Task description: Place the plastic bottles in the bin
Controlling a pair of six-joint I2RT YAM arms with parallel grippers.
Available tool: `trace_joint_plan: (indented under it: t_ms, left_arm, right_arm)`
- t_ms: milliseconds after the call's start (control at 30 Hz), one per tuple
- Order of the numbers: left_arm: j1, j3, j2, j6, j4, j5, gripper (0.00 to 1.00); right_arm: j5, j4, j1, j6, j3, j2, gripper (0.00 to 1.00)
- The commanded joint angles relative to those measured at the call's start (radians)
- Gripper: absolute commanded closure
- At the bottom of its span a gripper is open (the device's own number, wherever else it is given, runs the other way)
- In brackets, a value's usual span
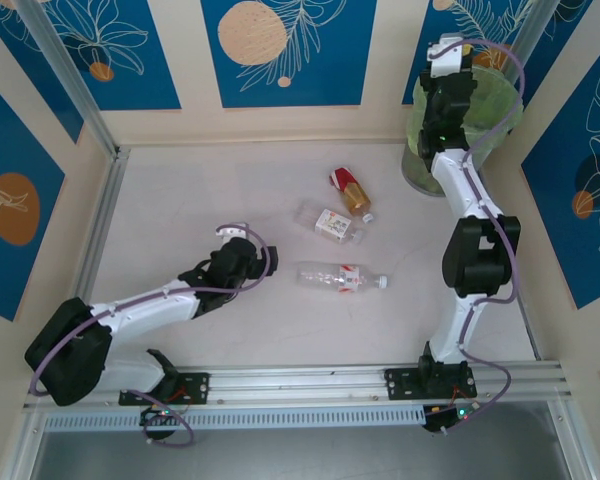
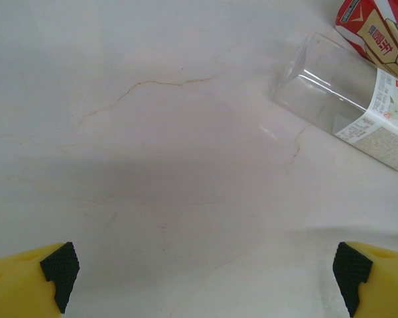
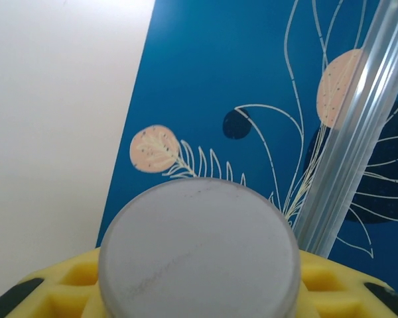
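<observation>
Now right arm overhangs bin; gripper clasps bottle.

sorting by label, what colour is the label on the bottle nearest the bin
Mostly red label, best seen in the left wrist view.

This is a robotics lab test cell, not a lived-in room. The left arm and the right arm are bolted to an aluminium rail at the near edge of a pale marble-look tabletop. Aluminium posts and printed blue leaf-pattern panels box the table in. Purple cables run exposed along the arms, and the staged props are plastic bottles and a bag-lined bin.
</observation>
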State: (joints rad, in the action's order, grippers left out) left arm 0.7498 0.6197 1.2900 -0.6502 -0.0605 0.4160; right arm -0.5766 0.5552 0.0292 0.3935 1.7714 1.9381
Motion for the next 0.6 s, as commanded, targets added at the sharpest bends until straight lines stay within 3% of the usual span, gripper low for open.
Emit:
trace_joint_plan:
  t_ms: [0,233,400,567]
  left_arm:
    - [-0.012,0.011,0.019,-0.022,-0.001,-0.022,0.01]
    - [-0.013,0.034,0.051,-0.027,0.001,-0.039,0.00]
    - [-0.013,0.047,0.063,-0.024,0.011,-0.048,0.00]
    - [-0.012,0.055,0.071,-0.031,0.027,-0.048,0.00]
  right_arm:
    - [-0.054,0.107,0.023,0.141,-0.016,-0.001,1.00]
    - [-0.071,0.055,0.017,0.019,-0.083,-0.013,1.00]
    - [-0.084,-0.023,-0.050,-0.142,-0.081,0.016,1.00]
    - [-0.015,-0.170,-0.130,-0.344,-0.035,0.007,1.00]
